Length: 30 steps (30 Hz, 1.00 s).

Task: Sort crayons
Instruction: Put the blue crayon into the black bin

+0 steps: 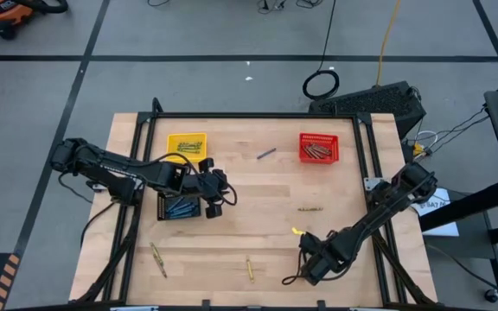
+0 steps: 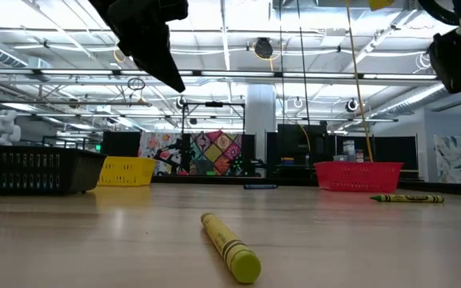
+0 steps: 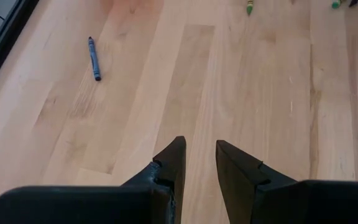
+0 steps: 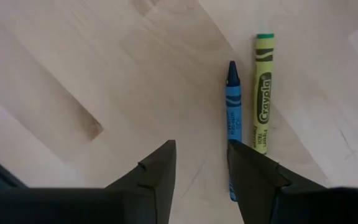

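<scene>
My left gripper (image 1: 217,195) hovers open and empty beside the black basket (image 1: 178,207), which holds blue crayons. It also shows in the left wrist view (image 3: 199,163), where a blue crayon (image 3: 94,58) lies farther off on the table. My right gripper (image 1: 308,259) hangs open and empty near the table's front edge. In the right wrist view (image 4: 201,158) it is above a blue crayon (image 4: 232,121) and a yellow crayon (image 4: 263,93), which lie side by side flat on the wood. The yellow basket (image 1: 187,145) and red basket (image 1: 318,149) hold crayons.
Loose crayons lie flat on the table: a blue-grey one (image 1: 266,154) at the far middle, a yellow one (image 1: 311,208) at the right, and two yellow ones (image 1: 158,259) (image 1: 250,269) near the front edge. The nearest of these fills the low view's foreground (image 2: 230,246).
</scene>
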Tool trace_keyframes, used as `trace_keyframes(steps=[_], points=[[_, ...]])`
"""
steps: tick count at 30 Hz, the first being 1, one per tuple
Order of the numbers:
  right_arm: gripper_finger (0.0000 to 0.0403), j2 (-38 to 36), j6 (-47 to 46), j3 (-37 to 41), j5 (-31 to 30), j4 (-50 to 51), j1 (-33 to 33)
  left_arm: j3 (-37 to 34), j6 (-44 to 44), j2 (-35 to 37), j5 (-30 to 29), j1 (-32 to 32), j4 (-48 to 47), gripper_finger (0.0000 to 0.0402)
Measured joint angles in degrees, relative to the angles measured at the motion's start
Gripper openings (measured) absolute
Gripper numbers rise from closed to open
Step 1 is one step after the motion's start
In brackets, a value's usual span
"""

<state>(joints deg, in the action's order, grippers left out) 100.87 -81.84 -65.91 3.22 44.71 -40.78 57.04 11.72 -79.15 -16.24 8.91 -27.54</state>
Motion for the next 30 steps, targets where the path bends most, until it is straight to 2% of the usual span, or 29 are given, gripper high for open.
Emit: trace_keyframes(steps=[30], points=[[0.0128,0.34,-1.46,0.0,-3.18,1.38,-0.85,0.0,0.01,0.0,-0.01,0.0,0.05,0.0089]])
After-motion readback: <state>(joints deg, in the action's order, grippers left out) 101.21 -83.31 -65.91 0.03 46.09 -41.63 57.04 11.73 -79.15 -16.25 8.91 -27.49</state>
